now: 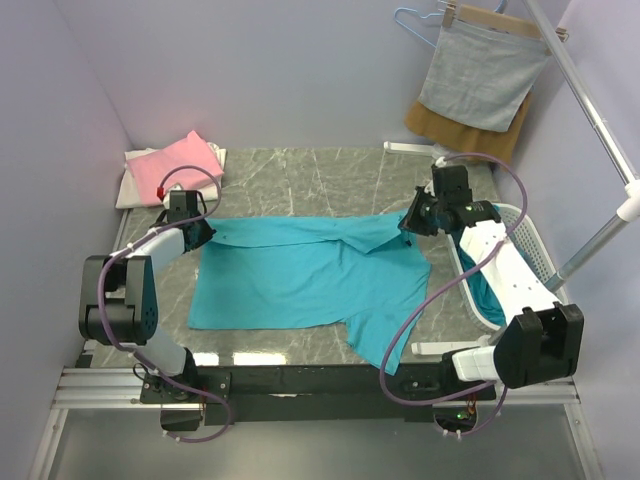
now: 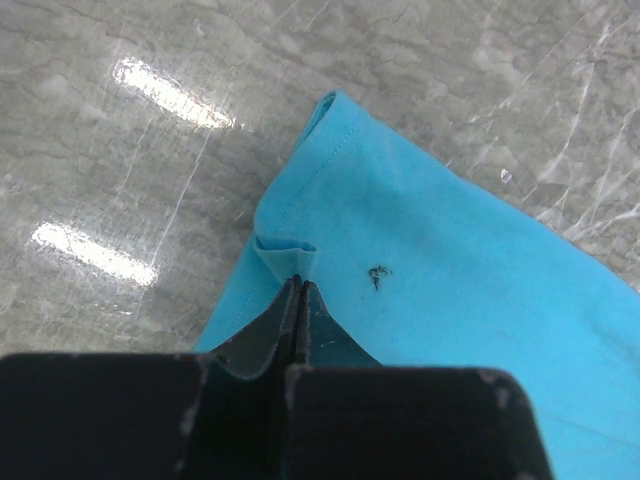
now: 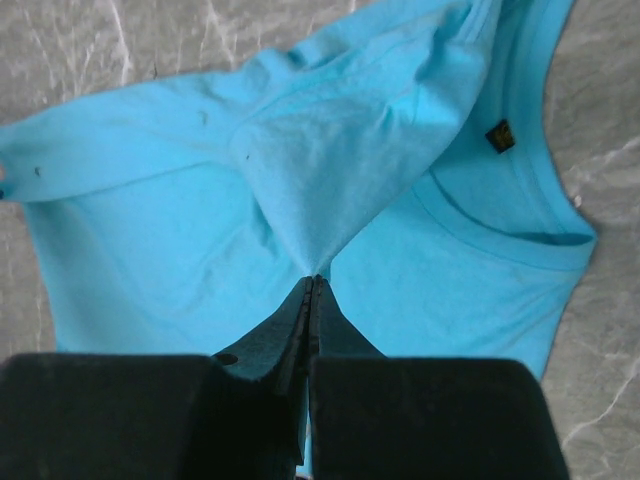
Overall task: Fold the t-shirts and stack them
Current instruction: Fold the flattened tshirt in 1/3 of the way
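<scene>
A teal t-shirt [image 1: 310,275] lies spread across the marble table. My left gripper [image 1: 205,232] is shut on its far left corner, the hem pinched between the fingers in the left wrist view [image 2: 297,282]. My right gripper [image 1: 412,224] is shut on a fold of the shirt near the collar and lifts it into a tent in the right wrist view [image 3: 313,278]. The collar with its label [image 3: 499,135] lies to the right of that fold. A folded pink t-shirt [image 1: 185,165] rests at the far left corner on a white cloth.
A white basket [image 1: 535,262] with teal cloth inside stands at the right edge, under my right arm. A grey cloth [image 1: 484,75] and a brown one hang on a hanger at the back right. A metal pole [image 1: 600,130] crosses the right side.
</scene>
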